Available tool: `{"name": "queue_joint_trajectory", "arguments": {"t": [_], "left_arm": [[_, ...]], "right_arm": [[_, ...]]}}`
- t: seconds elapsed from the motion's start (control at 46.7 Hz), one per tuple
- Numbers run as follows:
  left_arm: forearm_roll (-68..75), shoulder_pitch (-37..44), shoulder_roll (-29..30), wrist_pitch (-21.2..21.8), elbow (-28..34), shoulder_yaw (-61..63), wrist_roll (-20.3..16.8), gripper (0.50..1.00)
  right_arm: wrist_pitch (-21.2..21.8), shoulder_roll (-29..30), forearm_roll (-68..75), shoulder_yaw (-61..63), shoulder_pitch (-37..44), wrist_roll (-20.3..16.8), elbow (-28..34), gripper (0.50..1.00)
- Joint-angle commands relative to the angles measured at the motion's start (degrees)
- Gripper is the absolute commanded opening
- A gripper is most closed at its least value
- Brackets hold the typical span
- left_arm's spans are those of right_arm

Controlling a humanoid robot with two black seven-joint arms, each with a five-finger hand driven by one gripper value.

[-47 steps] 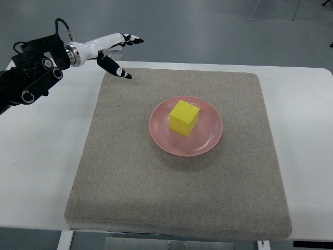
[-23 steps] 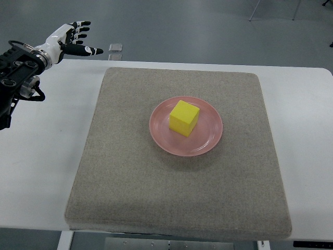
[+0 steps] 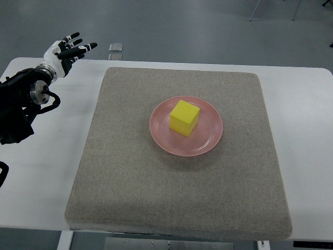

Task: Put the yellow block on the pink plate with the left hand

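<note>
A yellow block (image 3: 184, 117) sits on the pink plate (image 3: 208, 140) in the middle of the grey mat. My left hand (image 3: 70, 50) is at the far upper left, over the table's back corner and well away from the plate. Its fingers are spread and hold nothing. The black left arm (image 3: 21, 107) runs down the picture's left edge. No right arm shows.
The grey felt mat (image 3: 130, 182) covers most of the white table (image 3: 36, 172). A small clear object (image 3: 115, 47) lies at the table's back edge, right of my left hand.
My left hand has pulled back from the mat's back left corner toward the picture's left edge. The block and plate have not moved.
</note>
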Motion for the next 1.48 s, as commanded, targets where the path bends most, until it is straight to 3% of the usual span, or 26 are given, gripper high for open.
{"name": "queue_joint_trajectory", "arguments": {"t": [0.0, 0.321, 1.457], "left_arm": [[-1.12, 0.90, -0.13, -2.97, 0.13, -2.27, -1.93, 0.949], [-1.21, 2.84, -2.06, -6.41, 0.13, -13.36, -2.29, 0.949], [-1.12, 1.17, -3.29, -5.62, -0.39, -13.36, -2.55, 0.964]], "right_arm": [[-0.03, 0.00, 0.00, -0.01, -0.01, -0.04, 0.00, 0.924], [-0.03, 0.00, 0.00, -0.01, -0.01, -0.04, 0.00, 0.924], [-0.12, 0.00, 0.00, -0.36, -0.70, -0.13, 0.00, 0.924]]}}
